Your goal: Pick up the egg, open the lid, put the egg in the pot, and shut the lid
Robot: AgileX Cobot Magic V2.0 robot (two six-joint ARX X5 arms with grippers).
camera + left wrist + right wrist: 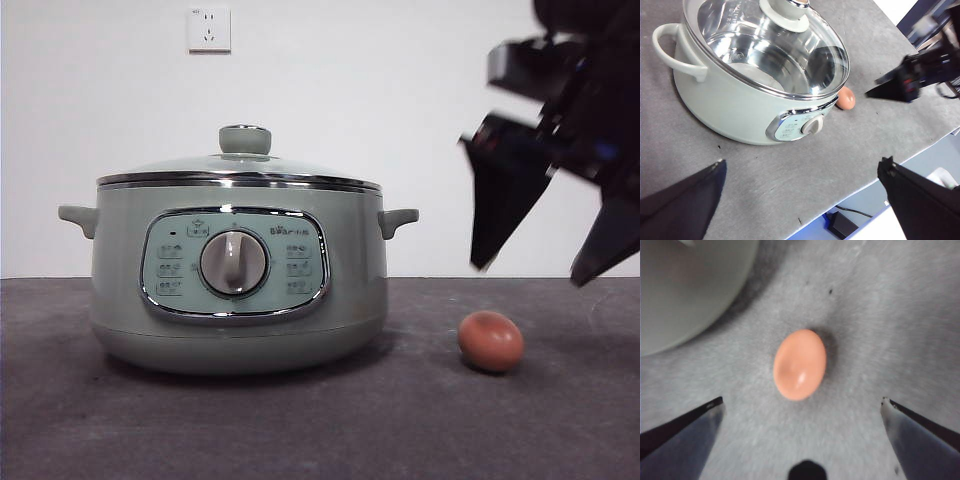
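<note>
The reddish-brown egg (491, 341) (846, 98) (800, 365) lies on the grey table just right of the pot (238, 290) (735, 107). The glass lid (240, 172) (775, 47) sits shut on the pot, its pale-green knob (245, 138) on top. My right gripper (530, 275) (801, 405) (902, 82) hangs open above the egg, slightly to its right, not touching it. In the right wrist view the egg lies between and just beyond the two jaws. My left gripper (802, 161) is open and empty, high over the table on the pot's panel side.
A white wall with a socket (209, 29) stands behind the table. In the left wrist view the table's edge (875, 182) runs close to the pot's front, with a black adapter and cable (842, 222) on the floor below.
</note>
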